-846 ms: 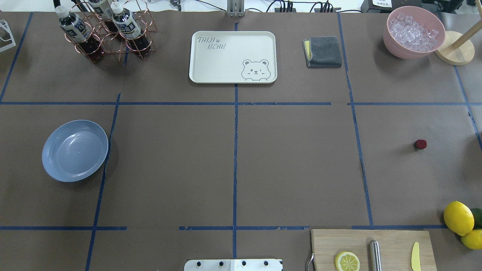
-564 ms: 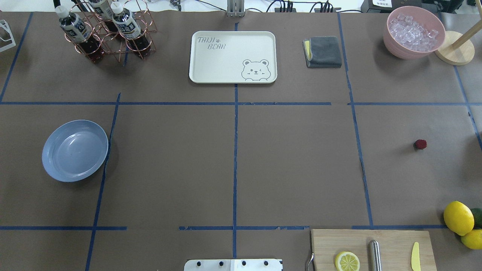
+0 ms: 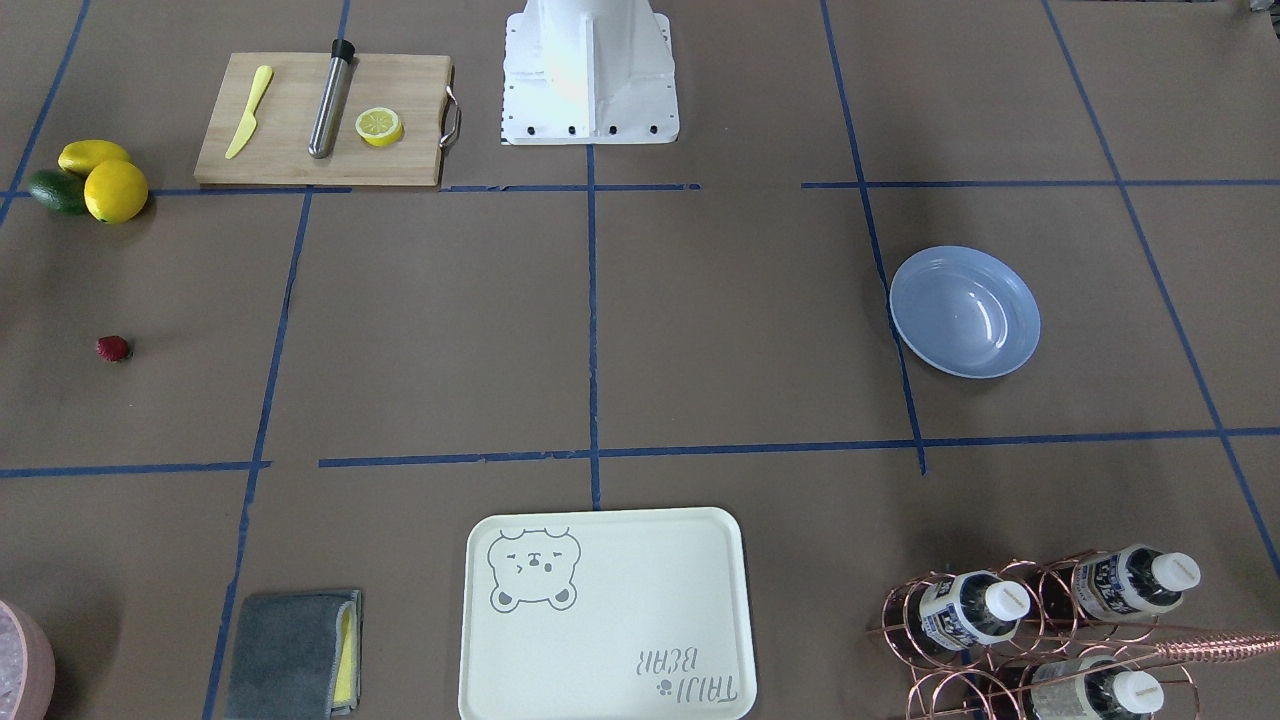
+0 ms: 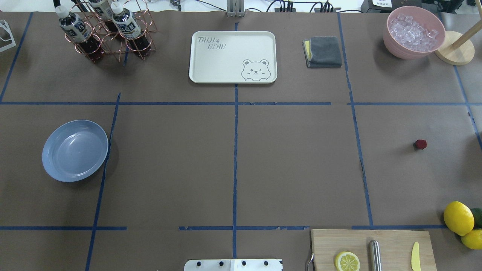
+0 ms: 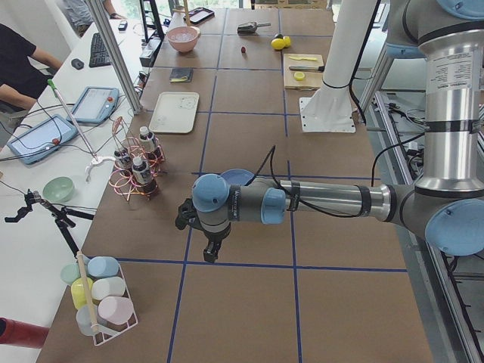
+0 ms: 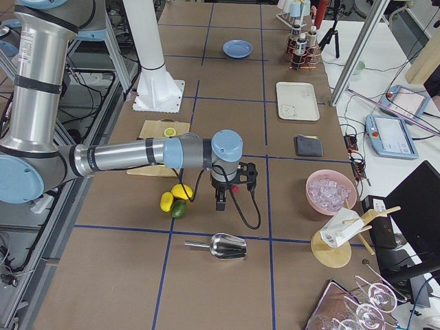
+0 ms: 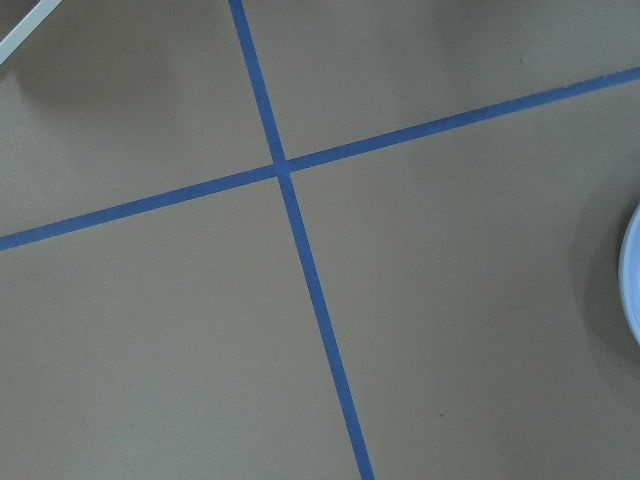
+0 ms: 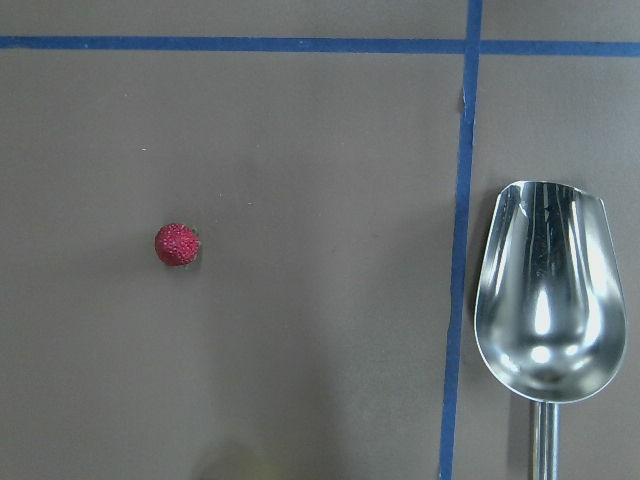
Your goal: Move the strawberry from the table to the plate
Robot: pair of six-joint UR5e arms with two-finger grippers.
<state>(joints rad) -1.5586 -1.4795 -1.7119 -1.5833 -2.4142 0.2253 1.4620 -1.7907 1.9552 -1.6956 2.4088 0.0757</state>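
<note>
One strawberry (image 4: 420, 144), one plate (image 4: 75, 150), two lemons (image 4: 458, 217), three bottles (image 4: 75, 27), one tray (image 4: 226, 62), one scoop (image 8: 545, 290).

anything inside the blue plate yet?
Nothing: the plate shows only its bare glossy bottom. The strawberry lies on the table, far across. The paper under the plate is covered.

Matt brown paper table (image 4: 293, 162), glossy blue plastic plate (image 4: 75, 150), rough-skinned strawberry (image 4: 420, 144), polished metal scoop (image 8: 545, 290)

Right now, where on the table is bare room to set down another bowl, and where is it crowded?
The two middle squares of the table are bare, bordered by the plate, the tray, the strawberry and the cutting board. Crowded: the corner with the lemons beside that board, and the far corner with the bottle rack.
</note>
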